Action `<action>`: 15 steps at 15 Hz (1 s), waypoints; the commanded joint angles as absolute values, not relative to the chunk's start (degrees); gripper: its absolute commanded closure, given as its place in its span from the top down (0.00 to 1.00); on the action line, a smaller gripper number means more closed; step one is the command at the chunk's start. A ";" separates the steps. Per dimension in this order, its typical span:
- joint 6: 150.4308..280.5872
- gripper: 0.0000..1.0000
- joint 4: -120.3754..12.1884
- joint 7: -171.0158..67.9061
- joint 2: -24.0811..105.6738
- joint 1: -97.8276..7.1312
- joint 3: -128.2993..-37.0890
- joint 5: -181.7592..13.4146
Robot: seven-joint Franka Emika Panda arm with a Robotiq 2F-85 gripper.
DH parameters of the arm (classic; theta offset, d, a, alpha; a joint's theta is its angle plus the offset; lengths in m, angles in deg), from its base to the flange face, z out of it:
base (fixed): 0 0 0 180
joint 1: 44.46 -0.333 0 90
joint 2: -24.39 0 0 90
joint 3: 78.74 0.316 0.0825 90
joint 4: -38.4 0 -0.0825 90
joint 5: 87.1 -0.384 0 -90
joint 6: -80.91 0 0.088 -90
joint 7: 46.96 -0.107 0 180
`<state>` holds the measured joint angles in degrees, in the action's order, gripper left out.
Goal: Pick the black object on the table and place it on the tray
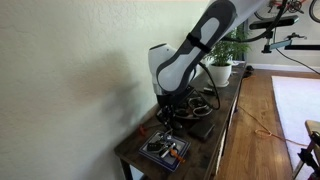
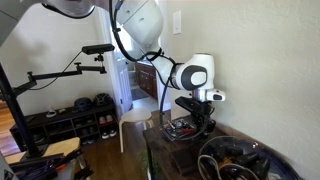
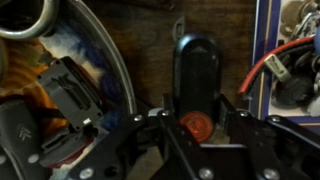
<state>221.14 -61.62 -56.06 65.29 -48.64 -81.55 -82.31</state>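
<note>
The black object (image 3: pixel 196 70) is an oblong dark case with a round red button at its near end, held in my gripper just above the dark wooden table (image 3: pixel 150 40). In the wrist view my gripper (image 3: pixel 195 128) straddles its near end, with both fingers pressed against its sides. In both exterior views the gripper (image 1: pixel 170 118) (image 2: pixel 197 125) is just above the table top. A blue-edged tray (image 3: pixel 262 60) (image 1: pixel 165 151) holding wires and small parts lies on one side of the object. A round dark-rimmed tray (image 3: pixel 112 70) (image 2: pixel 232 158) with black items lies on the other side.
A potted plant stands at the far end of the narrow table, which sits against a wall. Cables and clutter (image 1: pixel 200 105) lie behind the gripper. A tripod arm and shoe rack (image 2: pixel 70 115) stand on the floor beyond.
</note>
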 commanded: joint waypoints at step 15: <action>223.53 0.19 -65.10 -58.25 56.62 -47.46 -89.80 -74.24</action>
<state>221.57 -64.14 -56.75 57.00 -48.02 -89.36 -76.02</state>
